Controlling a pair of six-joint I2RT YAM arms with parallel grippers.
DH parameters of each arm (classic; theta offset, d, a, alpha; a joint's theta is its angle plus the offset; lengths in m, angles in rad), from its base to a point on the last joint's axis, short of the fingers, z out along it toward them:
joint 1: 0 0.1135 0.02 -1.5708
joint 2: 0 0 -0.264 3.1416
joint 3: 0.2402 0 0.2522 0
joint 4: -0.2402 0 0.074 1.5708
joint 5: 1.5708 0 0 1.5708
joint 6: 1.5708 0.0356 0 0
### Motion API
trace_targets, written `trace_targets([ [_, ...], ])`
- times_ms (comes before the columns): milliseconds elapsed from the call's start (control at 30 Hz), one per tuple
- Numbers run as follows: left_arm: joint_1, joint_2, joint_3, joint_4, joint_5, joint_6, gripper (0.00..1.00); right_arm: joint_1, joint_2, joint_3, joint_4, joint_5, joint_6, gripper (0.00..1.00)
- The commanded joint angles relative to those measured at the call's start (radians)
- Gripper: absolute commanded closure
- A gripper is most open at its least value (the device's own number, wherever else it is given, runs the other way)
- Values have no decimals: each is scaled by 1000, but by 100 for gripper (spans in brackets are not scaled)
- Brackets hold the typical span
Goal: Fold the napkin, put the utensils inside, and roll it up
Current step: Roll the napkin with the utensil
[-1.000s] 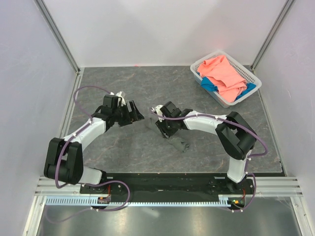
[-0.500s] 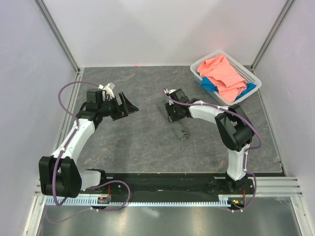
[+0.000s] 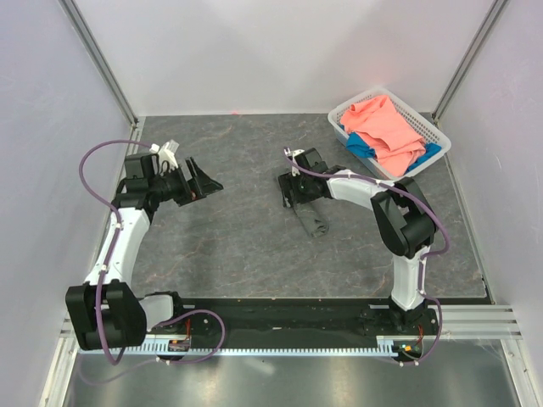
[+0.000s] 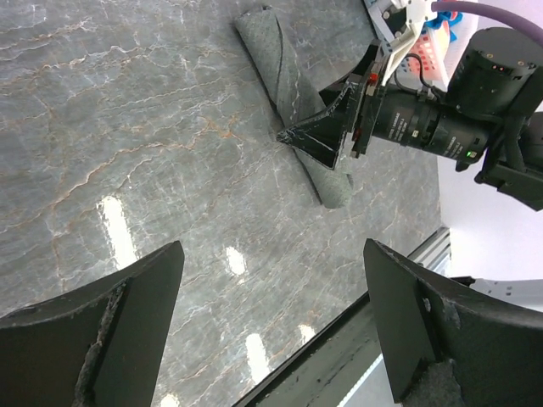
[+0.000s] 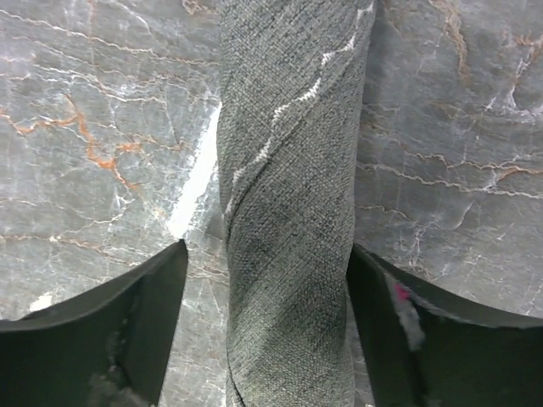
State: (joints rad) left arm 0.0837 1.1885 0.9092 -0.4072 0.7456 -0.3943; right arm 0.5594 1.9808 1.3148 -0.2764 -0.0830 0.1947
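The napkin (image 3: 312,222) lies on the table as a tight dark grey roll, right of centre. My right gripper (image 3: 293,193) straddles its middle. In the right wrist view the roll (image 5: 288,170) runs between the two spread fingers of that gripper (image 5: 267,254), which stands open; there is a gap on the left side and the right finger is close to the cloth. My left gripper (image 3: 208,182) hangs open over bare table at the left, well apart from the roll (image 4: 288,76); nothing is between its fingers (image 4: 273,250). The utensils are hidden.
A white basket (image 3: 433,127) stands at the back right with a salmon-pink cloth (image 3: 386,127) and a blue cloth (image 3: 361,146) in it. Walls close in the left, back and right sides. The black mounting rail (image 3: 288,314) runs along the near edge.
My right gripper is now at the roll's middle and its jaws have spread apart. The left arm has drawn back to the left, away from the roll.
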Motion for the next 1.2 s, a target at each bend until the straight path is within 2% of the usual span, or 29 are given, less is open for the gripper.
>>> trace_targets([
  [0,10,-41,54,-5,47,72,6,-19,-26,14,-73,-7,-15,13],
  [100,14,-50,65,-5,44,78,5,-32,-72,38,-83,0,-12,2],
  [200,13,-69,66,-2,18,87,5,-41,-143,44,-83,9,-18,2],
  [367,22,-119,31,11,-101,83,3,-44,-275,-5,-63,3,-44,2],
  [600,27,-233,-30,64,-167,94,3,-64,-649,-362,222,32,-43,2],
  [733,27,-328,-64,90,-264,101,3,-87,-784,-523,359,74,-31,2],
  [867,28,-406,-107,139,-284,98,3,-105,-898,-690,485,112,6,2],
  [1167,27,-448,-130,163,-267,100,3,-112,-1034,-793,520,190,-1,2],
])
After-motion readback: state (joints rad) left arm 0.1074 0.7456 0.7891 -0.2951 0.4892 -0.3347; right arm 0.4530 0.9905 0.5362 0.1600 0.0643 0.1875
